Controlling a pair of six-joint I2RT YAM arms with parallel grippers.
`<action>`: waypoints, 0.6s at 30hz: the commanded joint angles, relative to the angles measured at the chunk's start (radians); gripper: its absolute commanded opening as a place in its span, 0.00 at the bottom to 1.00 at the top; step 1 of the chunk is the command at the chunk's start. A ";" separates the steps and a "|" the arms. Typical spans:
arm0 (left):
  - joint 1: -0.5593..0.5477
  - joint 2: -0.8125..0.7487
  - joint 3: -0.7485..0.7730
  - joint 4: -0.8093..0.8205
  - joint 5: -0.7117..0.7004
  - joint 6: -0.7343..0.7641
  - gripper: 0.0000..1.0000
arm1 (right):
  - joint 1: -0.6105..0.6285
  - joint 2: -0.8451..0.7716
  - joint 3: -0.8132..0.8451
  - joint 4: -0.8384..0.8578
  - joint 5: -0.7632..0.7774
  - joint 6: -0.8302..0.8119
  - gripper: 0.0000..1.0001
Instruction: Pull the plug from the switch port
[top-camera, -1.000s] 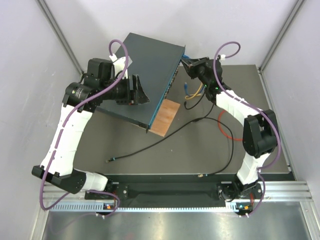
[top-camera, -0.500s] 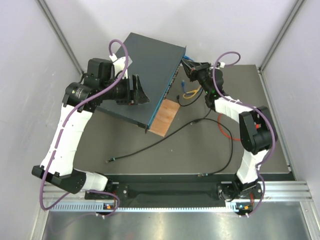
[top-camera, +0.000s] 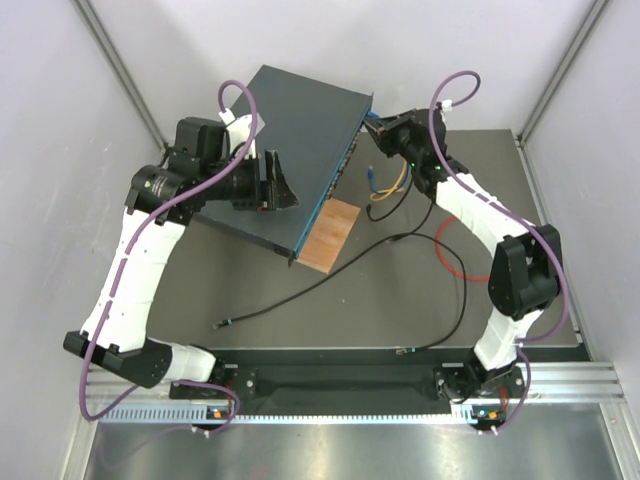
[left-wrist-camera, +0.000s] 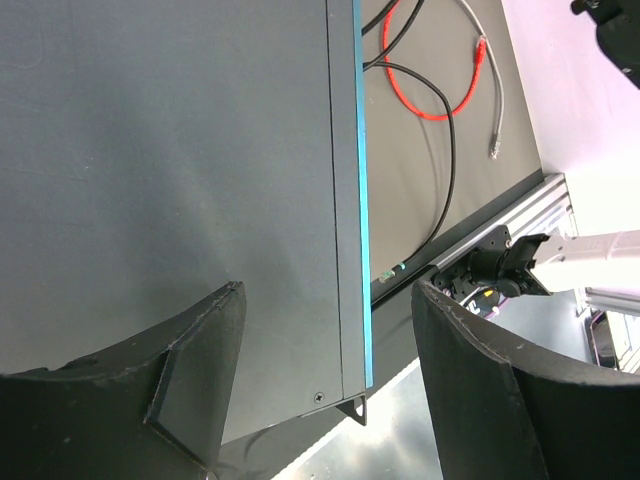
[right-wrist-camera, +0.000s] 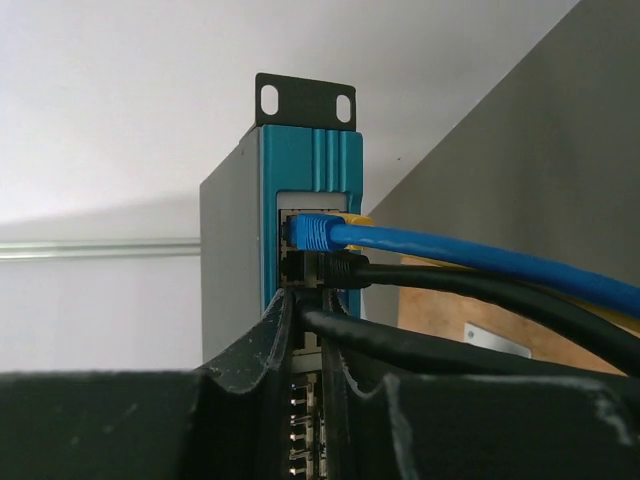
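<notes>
The switch (top-camera: 285, 135) is a flat dark blue-grey box lying askew at the back, its port face turned to the right. My left gripper (top-camera: 275, 183) is open and rests over the switch's top (left-wrist-camera: 170, 150), near its teal edge, with both fingers (left-wrist-camera: 190, 370) spread wide. My right gripper (top-camera: 377, 126) is at the far end of the port face (right-wrist-camera: 305, 160). In the right wrist view its jaws (right-wrist-camera: 312, 305) are shut on a black plug, whose cable (right-wrist-camera: 420, 350) leads right. Above it a blue plug (right-wrist-camera: 315, 232) and another black plug (right-wrist-camera: 348, 270) sit in ports.
A small brown board (top-camera: 328, 232) lies against the switch's near corner. Yellow and blue cables (top-camera: 385, 180) hang from the ports. A long black cable (top-camera: 300, 295) and a red cable (top-camera: 450, 262) trail over the dark mat. Grey walls stand close on both sides.
My right arm has barely moved and its gripper is still at the far end of the port face. The left arm and the switch have not moved.
</notes>
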 joint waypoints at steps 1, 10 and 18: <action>0.004 -0.031 -0.002 0.021 0.000 0.009 0.72 | -0.001 -0.048 0.064 -0.125 0.084 -0.113 0.00; 0.004 -0.029 -0.006 0.024 0.002 0.008 0.72 | 0.019 0.041 0.304 -0.353 0.067 -0.260 0.00; 0.004 -0.039 -0.012 0.024 0.002 0.011 0.72 | -0.029 -0.060 0.010 0.044 -0.004 -0.161 0.00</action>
